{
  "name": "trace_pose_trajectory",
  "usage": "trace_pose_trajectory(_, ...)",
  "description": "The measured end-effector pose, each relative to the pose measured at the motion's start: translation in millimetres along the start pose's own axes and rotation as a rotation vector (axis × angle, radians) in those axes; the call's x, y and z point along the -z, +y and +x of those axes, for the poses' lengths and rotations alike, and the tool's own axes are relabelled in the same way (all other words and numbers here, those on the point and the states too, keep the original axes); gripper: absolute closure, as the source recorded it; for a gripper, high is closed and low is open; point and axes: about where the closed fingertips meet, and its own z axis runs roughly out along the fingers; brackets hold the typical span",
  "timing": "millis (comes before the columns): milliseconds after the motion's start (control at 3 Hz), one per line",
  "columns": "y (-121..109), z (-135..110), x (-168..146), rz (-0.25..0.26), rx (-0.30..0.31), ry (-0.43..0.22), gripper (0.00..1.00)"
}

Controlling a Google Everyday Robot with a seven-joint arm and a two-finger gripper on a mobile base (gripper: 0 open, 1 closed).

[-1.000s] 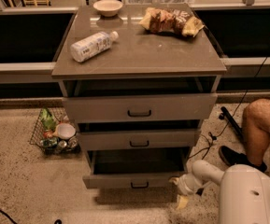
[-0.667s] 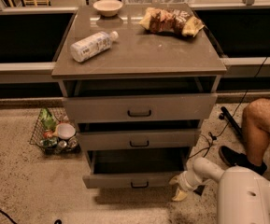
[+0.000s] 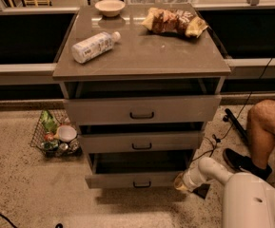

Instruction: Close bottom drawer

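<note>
The bottom drawer point(image 3: 137, 179) of the grey-brown cabinet stands pulled out, its narrow front panel carrying a small dark handle point(image 3: 142, 185). Its dark interior shows behind the front. My gripper point(image 3: 179, 183) is at the drawer front's right end, low near the floor, at the tip of the white arm point(image 3: 213, 170) coming in from the lower right. It looks to be touching or nearly touching the panel's right edge.
The middle drawer point(image 3: 142, 141) and top drawer point(image 3: 142, 109) also stand out a little. On the cabinet top lie a plastic bottle point(image 3: 94, 46), a bowl point(image 3: 110, 6) and snack bags point(image 3: 175, 22). A wire basket point(image 3: 54, 136) sits at floor left. A person's leg point(image 3: 263, 132) is right.
My gripper has moved in toward the cabinet, up to the right end of the bottom drawer's front. The drawer itself has gone in a little.
</note>
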Motion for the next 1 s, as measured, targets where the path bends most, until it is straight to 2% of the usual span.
trace_pose_trajectory(333,-14,-2,-3,0.024,0.009,-0.012,0.90)
trace_pose_trajectory(667,-22,-9,-11,0.020,0.035,-0.038,0.58)
trace_pose_trajectory(1000,-20,-15,-14,0.012,0.057,-0.060,0.35)
